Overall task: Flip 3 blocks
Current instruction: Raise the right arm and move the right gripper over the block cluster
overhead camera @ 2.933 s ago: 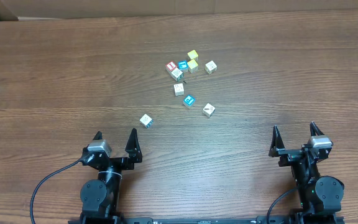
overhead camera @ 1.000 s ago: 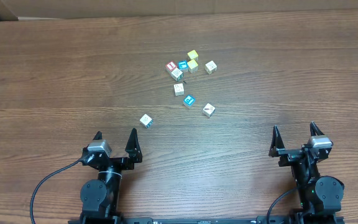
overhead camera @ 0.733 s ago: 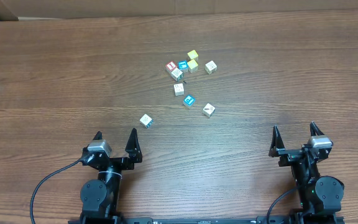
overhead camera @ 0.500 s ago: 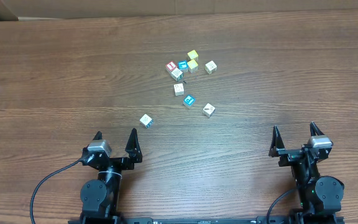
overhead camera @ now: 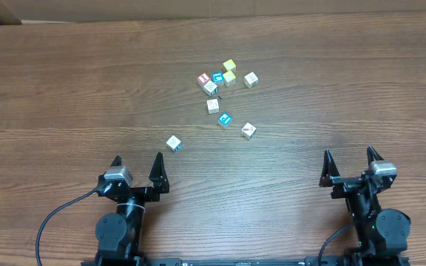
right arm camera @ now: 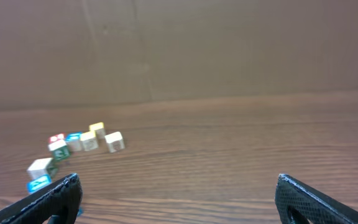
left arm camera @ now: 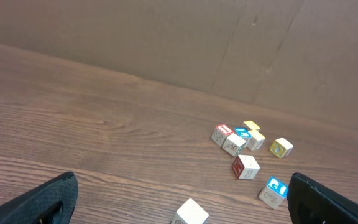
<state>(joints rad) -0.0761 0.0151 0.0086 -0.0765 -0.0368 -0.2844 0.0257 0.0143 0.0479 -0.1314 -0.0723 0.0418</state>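
Risk of wrong pick: look-alike cubes crowd the upper centre of the overhead frame. A descent aimed slightly off would likely seize the red-faced cube [overhead camera: 204,77] or one of the yellow cubes [overhead camera: 229,66].
Risk of knock-on: blue-and-white block [overhead camera: 225,119] and dark-marked cream block [overhead camera: 248,131] lie near each other. Wide-spread fingers lowered around one could nudge the other.
Risk of slip: all are tiny. A grip on a corner would probably let a cube pop out or land on an unintended face.
Appearance: small wooden cubes. One has a bright blue-and-white top, one is pale with a small dark figure, and the faint-marked cream block [overhead camera: 173,142] is nearly plain.
Position: all sit flat on the table [overhead camera: 65,89]. The first two are just below the cluster at centre; the third sits apart, lower left of them.
Left gripper [overhead camera: 137,159]: lower left of frame, fingers spread wide, holding nothing.
Right gripper [overhead camera: 350,153]: lower right of frame, fingers spread wide, holding nothing.
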